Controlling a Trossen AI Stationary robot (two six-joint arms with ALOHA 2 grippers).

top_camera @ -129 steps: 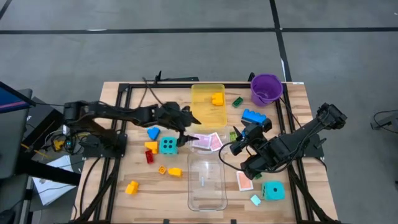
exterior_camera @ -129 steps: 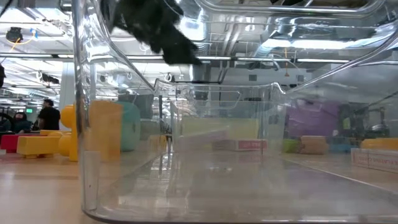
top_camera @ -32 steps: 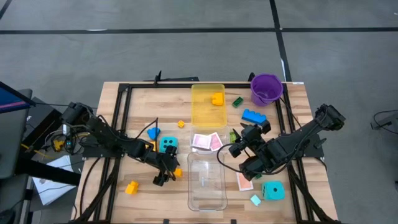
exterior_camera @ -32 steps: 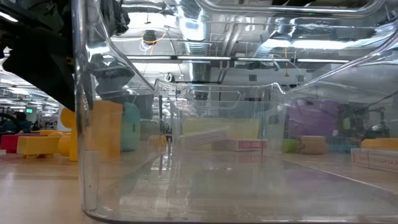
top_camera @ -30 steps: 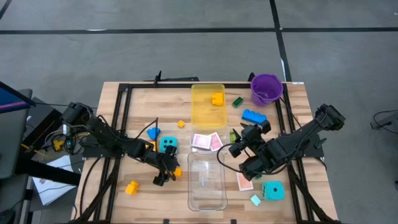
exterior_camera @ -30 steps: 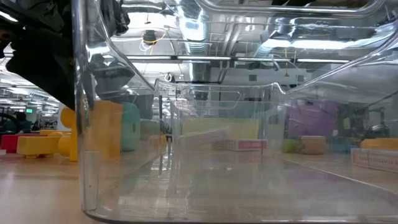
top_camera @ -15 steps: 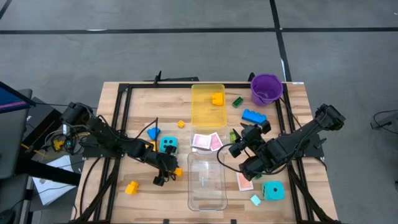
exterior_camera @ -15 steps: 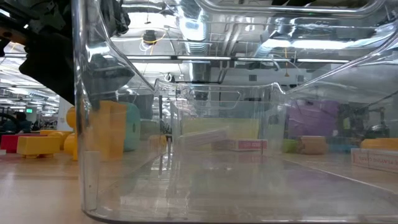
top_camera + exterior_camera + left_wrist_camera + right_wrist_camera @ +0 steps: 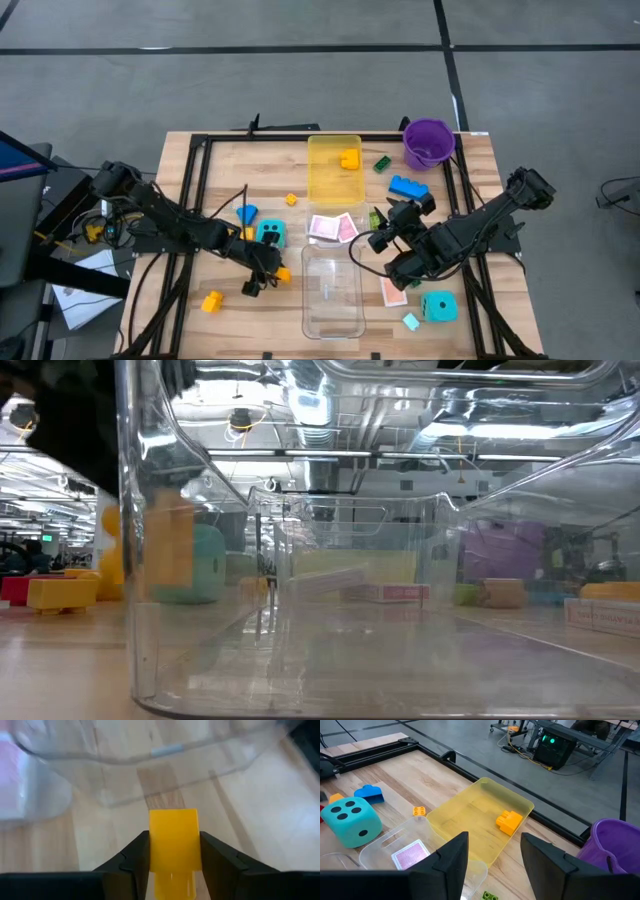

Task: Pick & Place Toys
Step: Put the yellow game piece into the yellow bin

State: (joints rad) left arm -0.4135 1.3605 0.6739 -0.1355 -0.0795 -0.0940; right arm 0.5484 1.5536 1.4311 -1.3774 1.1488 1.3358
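Yellow brick (image 9: 173, 842) sits clamped between the left gripper's (image 9: 174, 851) fingers, clear tray (image 9: 145, 750) just ahead for depositing; right gripper (image 9: 492, 851) waits, fingers apart, empty.

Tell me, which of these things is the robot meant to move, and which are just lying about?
Part of the job:
- yellow brick, held by the left gripper
- blue brick
- two cyan dice
- pink-backed cards
- small orange brick

Not toys:
- purple bucket
- yellow tray
- clear tray
- right gripper, waiting with jaws apart
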